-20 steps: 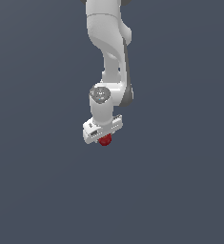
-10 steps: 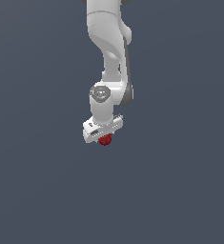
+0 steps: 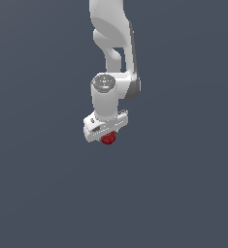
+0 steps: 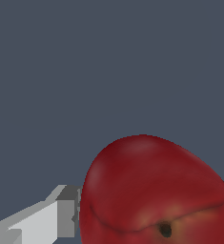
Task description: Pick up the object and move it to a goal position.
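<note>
The gripper (image 3: 107, 135) is clamped tight on the red apple-like ball (image 3: 107, 139), which sits right between its fingers, and on that glossy round skin any sharp swing toward the goal could squirt it loose.

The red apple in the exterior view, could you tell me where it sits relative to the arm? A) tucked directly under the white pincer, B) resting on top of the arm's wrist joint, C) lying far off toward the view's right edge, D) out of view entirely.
A: the red apple peeks out just beneath the white pincer, and the wrist view shows it filling the frame beside a finger.
</note>
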